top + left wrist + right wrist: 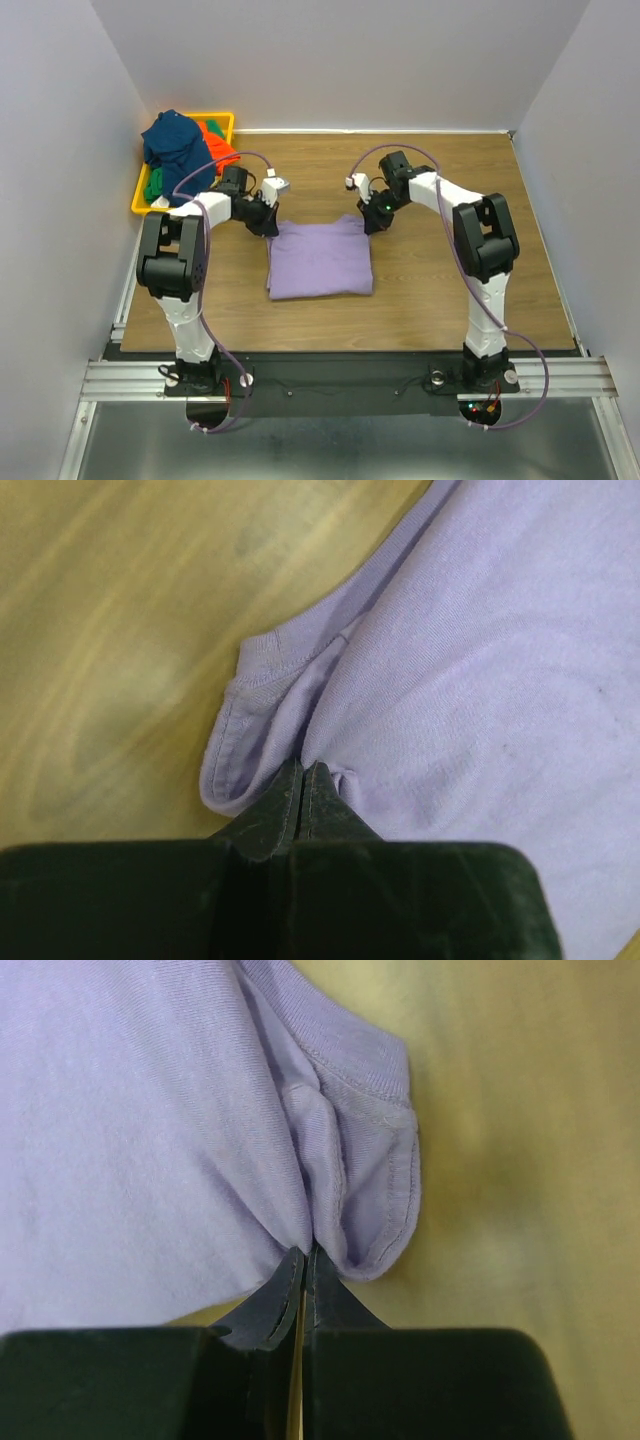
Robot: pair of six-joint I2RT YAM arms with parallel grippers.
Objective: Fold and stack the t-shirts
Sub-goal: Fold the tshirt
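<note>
I had L claw (pixel 303 772) and R claw (pixel 304 1253) each pinched tight on a far corner of the lavender t-shirt (pixel 320 262), which lay folded mid-counter (pixel 440 290). Other t-shirts (pixel 178 145) were piled in yellow bin (pixel 224 120), far-left corner.

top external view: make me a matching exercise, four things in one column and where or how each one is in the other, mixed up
Things
1. lavender t-shirt
2. navy t-shirt
3. yellow bin
4. left gripper

Place or state
a. at the far left corner of the table
b. shut on a far corner of the lavender t-shirt
c. lying flat in the middle of the table
d. heaped on top of the other cloth in the yellow bin

Pairs: 1-c, 2-d, 3-a, 4-b
</note>
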